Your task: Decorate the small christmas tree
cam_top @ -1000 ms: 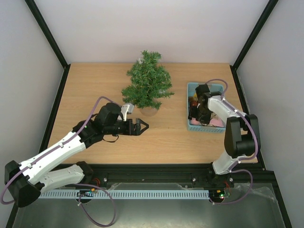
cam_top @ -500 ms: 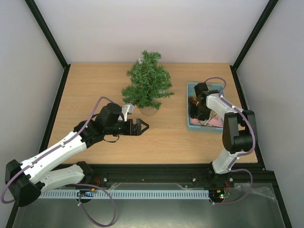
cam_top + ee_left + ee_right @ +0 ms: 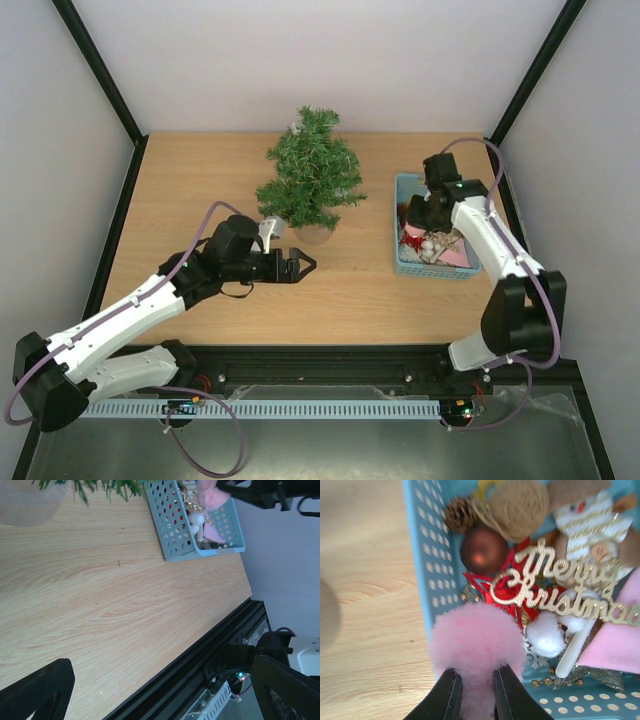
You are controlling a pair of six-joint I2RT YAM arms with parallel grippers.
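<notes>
The small christmas tree [image 3: 310,180] stands at the back middle of the table; its needles [image 3: 100,485] and tan base [image 3: 27,505] show in the left wrist view. My right gripper [image 3: 477,677] is shut on a fluffy pink pompom [image 3: 476,640], held above the left wall of the light-blue basket [image 3: 427,565]. From above, the right gripper [image 3: 415,213] hangs over the basket's [image 3: 432,270] back left part. My left gripper [image 3: 305,264] is open and empty, low over the table just in front of the tree's base.
The basket holds a brown ball [image 3: 483,550], a pine cone [image 3: 460,514], a twine ball [image 3: 517,507], a gold "Merry Christmas" sign [image 3: 560,585], a red star [image 3: 502,592] and a white pompom [image 3: 545,632]. The table's black front rail [image 3: 200,655] lies near the left gripper.
The right gripper has shut on the pink pompom and lifted it out of the basket, swinging toward the basket's back. The left arm has barely shifted.
</notes>
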